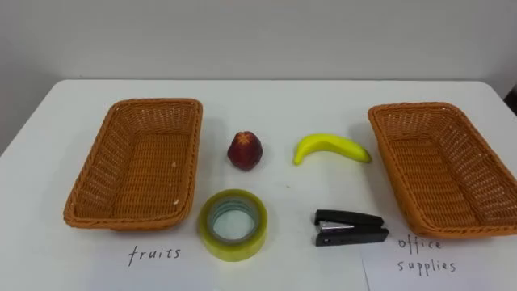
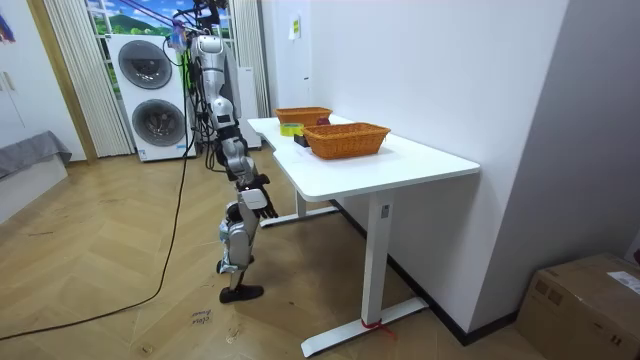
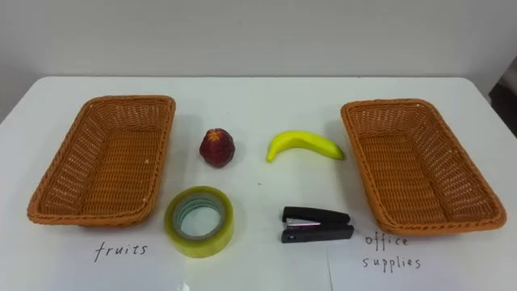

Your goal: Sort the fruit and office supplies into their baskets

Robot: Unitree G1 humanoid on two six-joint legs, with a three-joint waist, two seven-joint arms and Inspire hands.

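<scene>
Two empty wicker baskets stand on the white table (image 1: 283, 97): one at the left (image 1: 137, 170) above the handwritten word "fruits" (image 1: 153, 254), one at the right (image 1: 440, 162) above "office supplies" (image 1: 426, 255). Between them lie a dark red apple (image 1: 245, 150), a yellow banana (image 1: 331, 147), a roll of yellowish tape (image 1: 242, 242) lying flat and a black stapler (image 1: 350, 227). In the room view I stand at the table's long side, facing it. My right hand (image 2: 256, 197) hangs low beside my body, below the tabletop, fingers relaxed and holding nothing.
The table backs onto a white wall. The room view has two stacked washing machines (image 2: 155, 95) behind me, wooden floor around the table and a cardboard box (image 2: 590, 305) at the room view's lower right.
</scene>
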